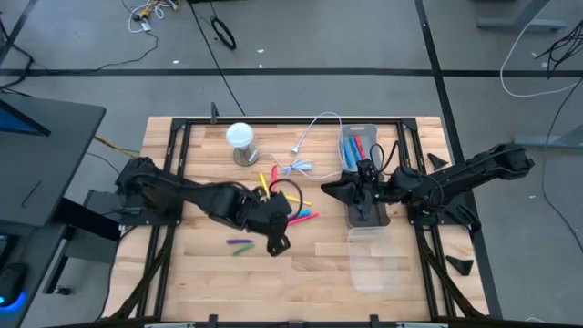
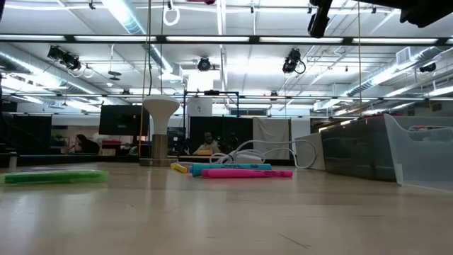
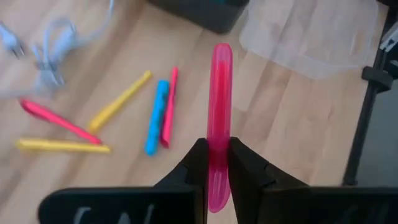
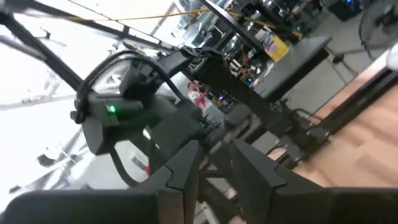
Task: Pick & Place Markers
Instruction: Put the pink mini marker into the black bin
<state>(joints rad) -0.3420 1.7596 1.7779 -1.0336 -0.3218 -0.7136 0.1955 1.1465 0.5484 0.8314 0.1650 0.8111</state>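
Observation:
My left gripper (image 1: 276,239) (image 3: 217,163) hangs above the middle of the table, shut on a pink marker (image 3: 221,93). Loose markers lie on the wood below it: yellow ones (image 3: 118,102), a red one (image 3: 59,120), a blue one (image 3: 157,117) beside a pink one (image 3: 168,107), and a green one (image 1: 239,244) (image 2: 53,177) nearer the front. My right gripper (image 1: 351,189) (image 4: 214,165) is raised at the right, pointing toward the left arm. Its fingers stand a narrow gap apart with nothing showing between them. My left gripper pinches the pink marker between its two fingers near one end (image 3: 217,149). The short end (image 3: 216,199) ends between the fingers. The long part runs forward beyond the fingertips, in line with them. The marker is lifted clear of the table.
A clear tub (image 1: 373,257) (image 2: 417,152) lies at the right front, with a dark box (image 1: 366,215) behind it. The dark box holds markers (image 1: 354,146). A white cable (image 1: 305,150) and a white stand (image 1: 241,143) are at the back.

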